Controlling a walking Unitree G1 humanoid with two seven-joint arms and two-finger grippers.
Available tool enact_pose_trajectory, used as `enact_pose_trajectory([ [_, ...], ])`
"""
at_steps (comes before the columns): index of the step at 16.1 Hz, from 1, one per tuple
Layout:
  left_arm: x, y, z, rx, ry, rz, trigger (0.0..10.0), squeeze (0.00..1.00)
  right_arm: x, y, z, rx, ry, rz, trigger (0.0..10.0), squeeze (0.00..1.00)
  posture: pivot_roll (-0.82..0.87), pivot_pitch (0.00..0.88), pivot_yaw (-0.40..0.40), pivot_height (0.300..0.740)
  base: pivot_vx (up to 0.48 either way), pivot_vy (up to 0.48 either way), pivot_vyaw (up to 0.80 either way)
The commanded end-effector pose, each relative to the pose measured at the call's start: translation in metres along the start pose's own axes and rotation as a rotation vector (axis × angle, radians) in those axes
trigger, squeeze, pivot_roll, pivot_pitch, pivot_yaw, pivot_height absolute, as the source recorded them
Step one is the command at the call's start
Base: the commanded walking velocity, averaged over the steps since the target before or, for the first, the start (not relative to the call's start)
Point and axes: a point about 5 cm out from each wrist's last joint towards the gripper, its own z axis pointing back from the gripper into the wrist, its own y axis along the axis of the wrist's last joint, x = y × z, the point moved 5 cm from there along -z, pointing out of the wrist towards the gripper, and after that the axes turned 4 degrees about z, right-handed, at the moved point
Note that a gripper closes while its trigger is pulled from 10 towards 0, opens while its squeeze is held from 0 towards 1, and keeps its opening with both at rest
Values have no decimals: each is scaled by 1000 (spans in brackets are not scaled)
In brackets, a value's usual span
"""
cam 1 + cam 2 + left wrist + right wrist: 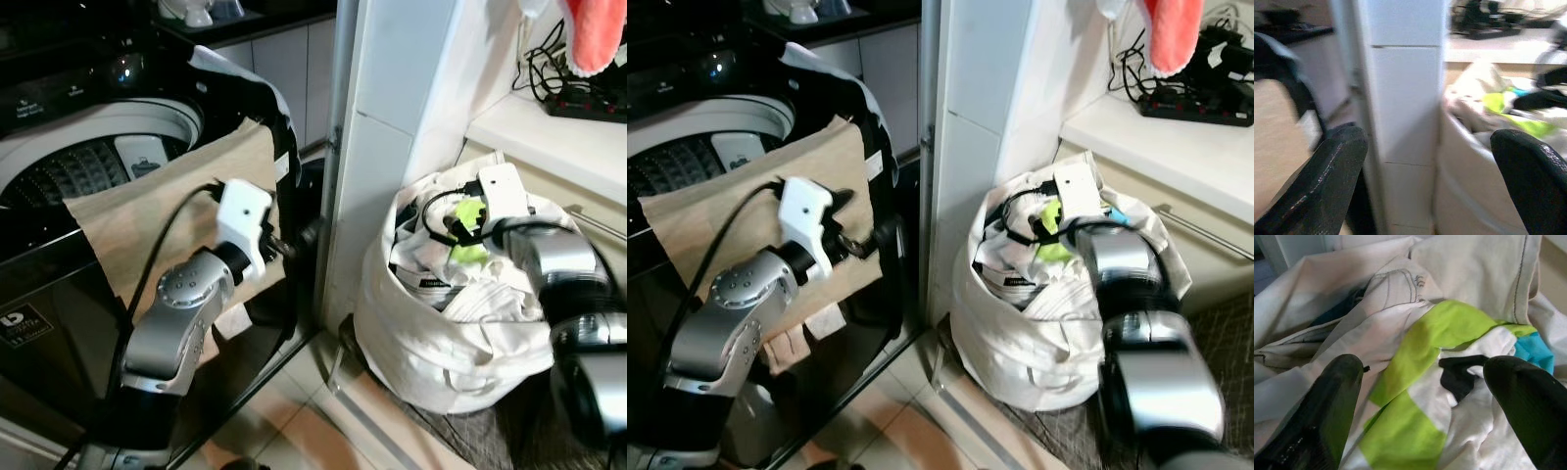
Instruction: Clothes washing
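Note:
A white laundry bag (431,362) full of clothes stands on the floor right of a white pillar. My right gripper (453,227) reaches into its top and stands open just above a lime-green and white garment (1415,421), with nothing between its fingers (1337,396). On the left is a top-loading washing machine (49,304) with its drum (88,166) open. A tan cloth (167,215) is draped over its front edge. My left gripper (294,240) is open and empty beside the tan cloth, pointing toward the pillar and bag.
The white pillar (382,147) separates the washer from the bag. A counter (549,137) at the right carries a power strip (583,103) and cables, and a pink cloth (593,34) hangs above it. Tiled floor (294,411) lies between the washer and the bag.

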Motion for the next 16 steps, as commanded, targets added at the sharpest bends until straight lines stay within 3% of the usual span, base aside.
enact_pose_trajectory([
  [1,12,5,1,-7,-90,-2,10000,0,4,-9,0,-75,-5,11,10000,1000,8,0,-12,740,0,0,0],
  [2,21,0,5,-48,-167,-5,10000,0,1,-13,-1,-96,29,2,10000,1000,10,0,-15,740,0,0,0],
  [3,24,-4,7,-82,-206,-22,10000,0,-2,-23,-4,-155,44,-21,10000,0,15,0,-20,740,0,0,0],
  [5,24,-3,8,-83,-207,-25,10000,0,-9,-38,-5,-223,71,-22,10000,0,20,0,-22,740,0,0,0],
  [8,23,-3,9,-104,-207,-27,10000,0,-19,-59,-9,-262,79,-99,10000,0,33,0,-23,740,0,0,0],
  [9,22,-4,9,-113,-205,-32,10000,0,-20,-61,-9,-260,73,-133,5098,0,34,0,-22,740,0,0,0],
  [10,22,-4,10,-115,-206,-34,10000,0,-20,-62,-9,-260,73,-145,5098,0,35,0,-22,740,0,0,0],
  [11,20,-5,10,-117,-197,-38,10000,0,-19,-61,-10,-254,73,-148,0,0,35,0,-21,740,0,0,0],
  [16,19,-6,9,-128,-182,-49,10000,0,-14,-56,-9,-236,60,-149,0,0,28,0,-16,740,0,0,0],
])
